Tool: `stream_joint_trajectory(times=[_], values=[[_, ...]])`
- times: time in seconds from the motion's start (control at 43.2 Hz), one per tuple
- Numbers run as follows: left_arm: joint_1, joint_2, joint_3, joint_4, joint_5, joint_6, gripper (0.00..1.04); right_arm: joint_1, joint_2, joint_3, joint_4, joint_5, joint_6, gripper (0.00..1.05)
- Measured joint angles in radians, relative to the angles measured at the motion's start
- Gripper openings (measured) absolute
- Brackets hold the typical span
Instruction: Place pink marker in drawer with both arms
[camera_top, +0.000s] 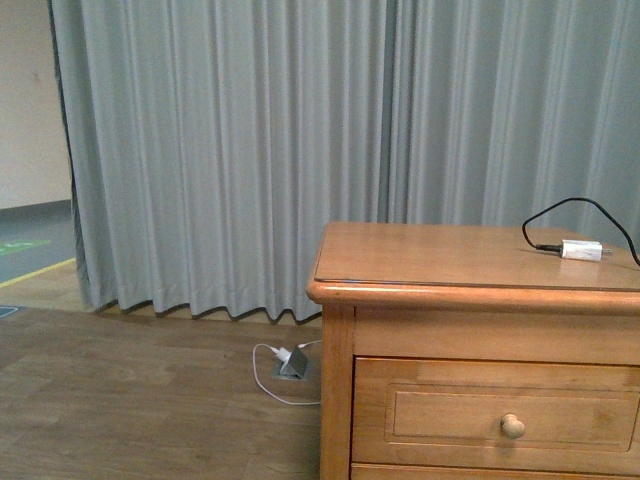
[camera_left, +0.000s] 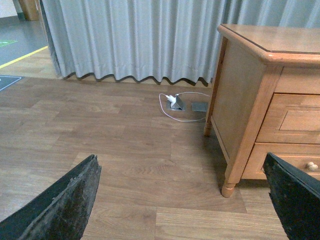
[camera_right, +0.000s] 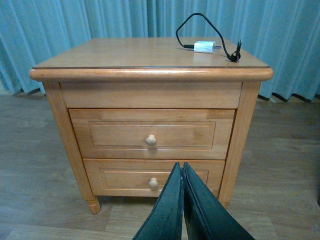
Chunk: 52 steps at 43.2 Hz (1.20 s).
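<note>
The drawer is the upper one of a honey-brown wooden nightstand, shut, with a round knob; it also shows in the front view. The pink marker is not in view in any frame. My right gripper is shut and empty, low in front of the nightstand, its tips over the lower drawer. My left gripper is open wide and empty, low above the floor, to the side of the nightstand. Neither arm shows in the front view.
A white charger plug with a black cable lies on the nightstand top; it also shows in the right wrist view. A floor socket with a white cable sits by grey curtains. Wood floor spreads around.
</note>
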Motion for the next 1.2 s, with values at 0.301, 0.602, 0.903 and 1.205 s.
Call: stream_joint_trajectory(times=[0.301,0.602,0.903,1.205], values=[[0.000,0.000,0.000,0.000,0.000,0.000,0.99,0.000,-0.159,-0.043,-0.146,0.000,-0.001,0.01],[0.000,0.000,0.000,0.000,0.000,0.000,0.99,0.000,-0.226,-0.043,-0.180,0.000,0.000,0.01],[0.000,0.000,0.000,0.000,0.000,0.000,0.99,0.000,-0.227,-0.043,-0.181,0.000,-0.002,0.45],[0.000,0.000,0.000,0.000,0.000,0.000,0.99,0.000,-0.227,-0.043,-0.181,0.000,-0.001,0.96]])
